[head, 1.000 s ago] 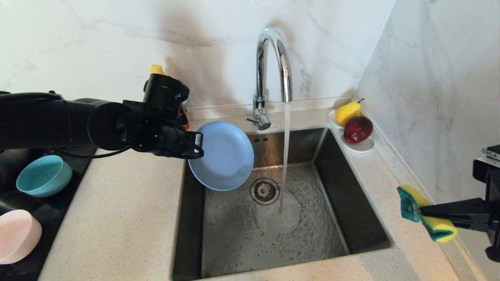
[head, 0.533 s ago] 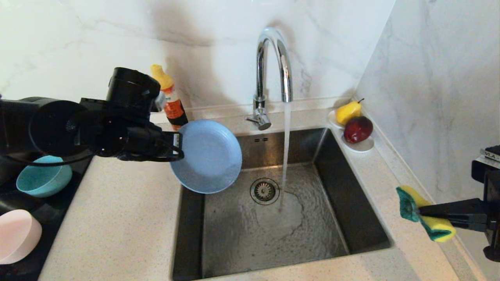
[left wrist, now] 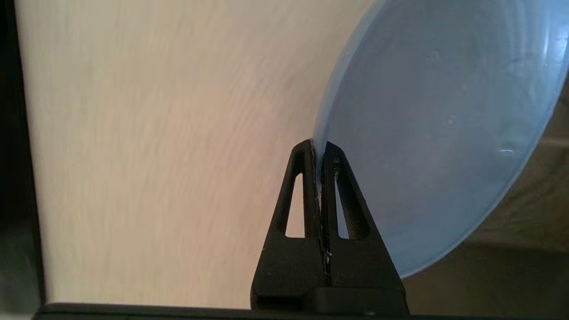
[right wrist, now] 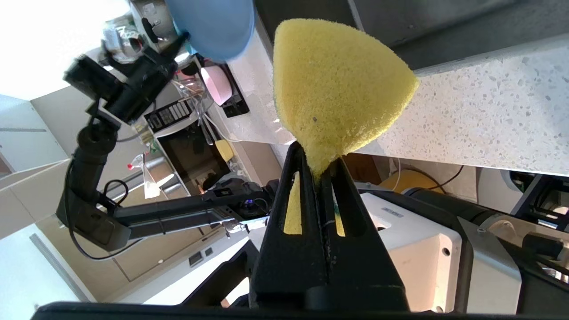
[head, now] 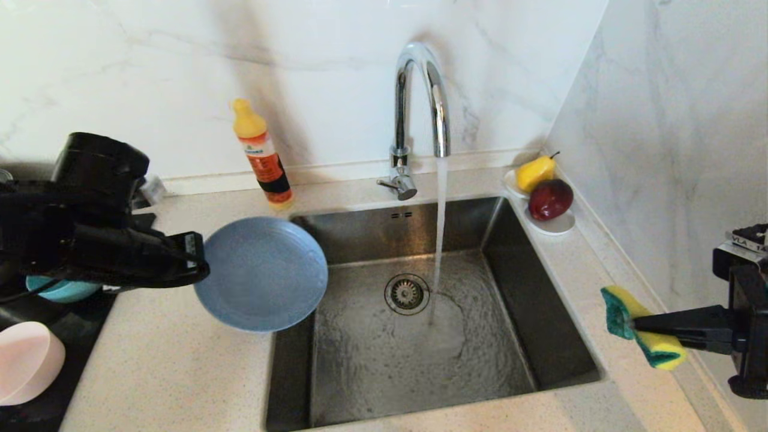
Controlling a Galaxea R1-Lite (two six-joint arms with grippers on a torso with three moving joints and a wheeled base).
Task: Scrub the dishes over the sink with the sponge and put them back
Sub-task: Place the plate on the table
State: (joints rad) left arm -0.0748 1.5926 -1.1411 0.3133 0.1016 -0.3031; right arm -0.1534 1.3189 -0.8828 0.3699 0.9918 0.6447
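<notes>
My left gripper (head: 195, 261) (left wrist: 318, 149) is shut on the rim of the slate-blue plate (head: 262, 273) (left wrist: 440, 133), which hangs tilted over the counter at the left edge of the sink (head: 360, 225). Behind that arm the teal bowl (head: 60, 290) is mostly hidden, and the pale pink bowl (head: 27, 363) lies on the dark rack at the far left. At the right, over the counter beside the sink, my right gripper (head: 633, 324) (right wrist: 316, 162) is shut on the middle of the yellow and green sponge (head: 642, 327) (right wrist: 338, 84).
Water runs from the curved chrome tap (head: 420, 102) into the basin near the round drain (head: 406, 293). An orange bottle with a yellow cap (head: 261, 153) stands at the back wall. A white saucer (head: 555, 223) with a pear and a red apple sits by the right wall.
My left arm has carried the plate leftward, from over the sink's back left corner to over the counter edge, uncovering the orange bottle. The right gripper with the sponge has barely shifted.
</notes>
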